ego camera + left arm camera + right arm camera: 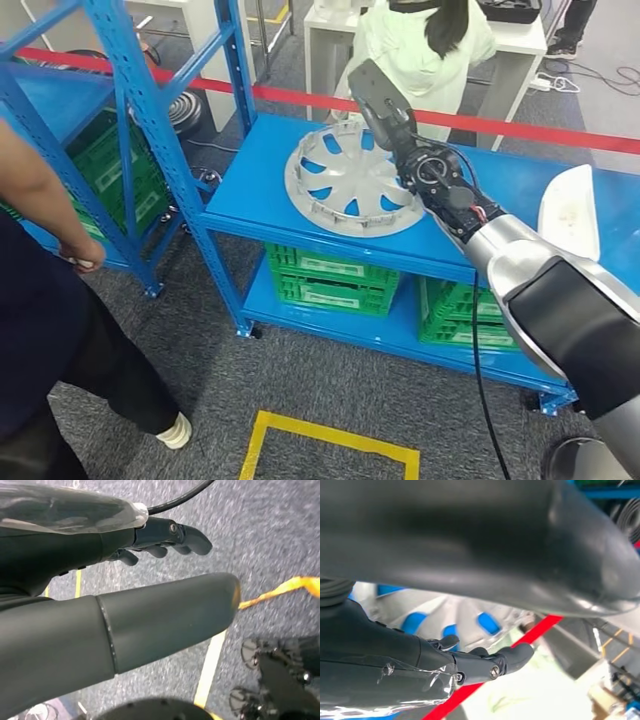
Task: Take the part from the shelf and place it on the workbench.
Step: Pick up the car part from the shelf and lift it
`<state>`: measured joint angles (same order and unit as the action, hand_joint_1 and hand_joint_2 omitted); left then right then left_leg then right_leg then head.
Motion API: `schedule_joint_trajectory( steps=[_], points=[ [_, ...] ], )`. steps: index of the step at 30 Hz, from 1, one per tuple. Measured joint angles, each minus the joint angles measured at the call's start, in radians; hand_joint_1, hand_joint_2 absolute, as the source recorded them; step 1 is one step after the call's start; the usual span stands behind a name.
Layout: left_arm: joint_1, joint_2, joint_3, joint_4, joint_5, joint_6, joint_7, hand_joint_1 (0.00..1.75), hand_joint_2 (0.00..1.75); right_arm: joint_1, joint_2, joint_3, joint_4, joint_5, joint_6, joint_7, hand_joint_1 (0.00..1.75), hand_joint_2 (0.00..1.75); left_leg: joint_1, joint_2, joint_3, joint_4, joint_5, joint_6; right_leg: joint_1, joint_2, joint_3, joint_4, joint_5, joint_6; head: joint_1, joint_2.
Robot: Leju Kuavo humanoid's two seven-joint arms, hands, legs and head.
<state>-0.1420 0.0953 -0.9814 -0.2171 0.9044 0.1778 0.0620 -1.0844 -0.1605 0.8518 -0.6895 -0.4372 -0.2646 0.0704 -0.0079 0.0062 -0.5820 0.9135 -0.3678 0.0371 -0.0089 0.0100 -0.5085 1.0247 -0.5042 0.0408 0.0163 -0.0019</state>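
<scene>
The part, a silver hubcap (pixel 347 180) with blue showing through its openings, lies flat on the top of the low blue shelf (pixel 249 190). My right arm reaches across the shelf, and my right hand (pixel 381 105) hovers over the hubcap's far right rim. In the right wrist view the thumb and the dark fingers (pixel 497 662) are stretched out and apart, and the hubcap (pixel 444 610) lies beyond them, not gripped. My left hand (pixel 151 610) hangs over the grey carpet with straight fingers, holding nothing.
A white curved part (pixel 570 210) lies at the shelf's right end. Green crates (pixel 332 280) sit on the lower level. A red tape (pixel 528 128) runs behind the shelf, with a person in a pale top (pixel 415 50) and white tables (pixel 521 45) beyond. Another person (pixel 45 300) stands at my left.
</scene>
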Motion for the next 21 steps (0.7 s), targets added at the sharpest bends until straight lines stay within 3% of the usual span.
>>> schedule_joint_trajectory(
  steps=[2,4,5,6,8,10,13,18,19,21],
  points=[
    [-0.003,0.001,0.0,0.0,0.0,0.0,0.0,0.0,0.0,0.001,-0.001,0.0,-0.001,0.0,0.0,0.0,0.0,0.0,-0.002,-0.001,0.01,0.001,-0.008,0.007,0.0,-0.001,-0.081,0.147,-0.062,0.004,0.005,0.0],
    [-0.003,0.001,0.0,0.0,0.0,0.0,0.0,0.0,0.0,0.008,-0.004,0.0,-0.001,0.0,0.0,0.001,0.0,0.0,-0.004,-0.003,0.021,0.001,-0.018,0.01,0.0,-0.001,-0.152,0.246,-0.096,0.004,0.013,0.0],
    [-0.001,0.001,0.0,0.0,0.0,0.0,0.0,0.0,0.0,0.01,-0.004,0.0,-0.001,0.0,0.0,0.001,0.0,0.0,-0.005,-0.005,0.029,0.001,-0.025,0.009,0.001,-0.001,-0.159,0.232,-0.078,0.002,0.018,0.0],
    [0.001,0.0,0.0,0.0,0.0,0.0,0.0,0.0,0.0,0.011,-0.004,0.0,-0.001,0.0,0.0,0.001,0.0,0.0,-0.007,-0.006,0.039,0.002,-0.032,0.008,0.002,-0.001,-0.148,0.18,-0.039,-0.003,0.021,0.0],
    [0.002,-0.002,-0.001,0.0,0.0,0.0,0.0,0.0,0.0,0.009,-0.004,0.0,-0.001,0.0,0.0,0.001,0.0,0.0,-0.009,-0.008,0.059,0.002,-0.047,0.005,0.008,-0.003,-0.103,0.02,0.072,-0.015,0.026,0.0],
    [0.0,-0.003,-0.001,0.0,0.001,0.0,-0.001,0.0,0.0,0.005,-0.004,0.0,-0.001,0.0,0.0,0.002,0.0,0.0,-0.01,-0.01,0.064,0.002,-0.057,-0.002,0.015,-0.006,-0.079,-0.08,0.118,-0.026,0.026,0.0],
    [0.0,-0.002,-0.001,0.0,0.002,0.0,-0.005,0.0,0.0,0.006,-0.004,-0.001,-0.001,0.0,-0.001,0.002,0.0,0.0,-0.013,-0.012,0.067,0.007,-0.06,-0.012,0.016,-0.007,-0.073,-0.099,0.125,-0.035,0.024,0.0],
    [0.002,-0.001,-0.001,0.0,0.002,0.001,-0.009,0.0,0.0,0.007,-0.004,-0.001,-0.001,0.0,-0.002,0.001,0.0,0.0,-0.014,-0.013,0.07,0.009,-0.061,-0.016,0.013,-0.007,-0.067,-0.1,0.128,-0.039,0.022,0.0],
    [0.001,0.0,-0.001,0.0,0.003,0.002,-0.009,0.0,0.0,0.007,-0.004,-0.001,-0.001,-0.001,-0.002,0.001,0.0,0.0,-0.013,-0.013,0.062,0.027,-0.074,-0.022,0.011,-0.007,-0.063,-0.101,0.128,-0.041,0.018,0.0],
    [-0.001,0.002,-0.001,0.0,0.004,0.007,-0.01,0.0,0.0,0.009,-0.004,-0.001,-0.002,-0.002,-0.005,0.01,0.0,0.0,-0.006,-0.012,-0.024,0.182,-0.143,-0.038,0.008,-0.006,-0.054,-0.102,0.124,-0.047,0.008,0.0]
  ],
)
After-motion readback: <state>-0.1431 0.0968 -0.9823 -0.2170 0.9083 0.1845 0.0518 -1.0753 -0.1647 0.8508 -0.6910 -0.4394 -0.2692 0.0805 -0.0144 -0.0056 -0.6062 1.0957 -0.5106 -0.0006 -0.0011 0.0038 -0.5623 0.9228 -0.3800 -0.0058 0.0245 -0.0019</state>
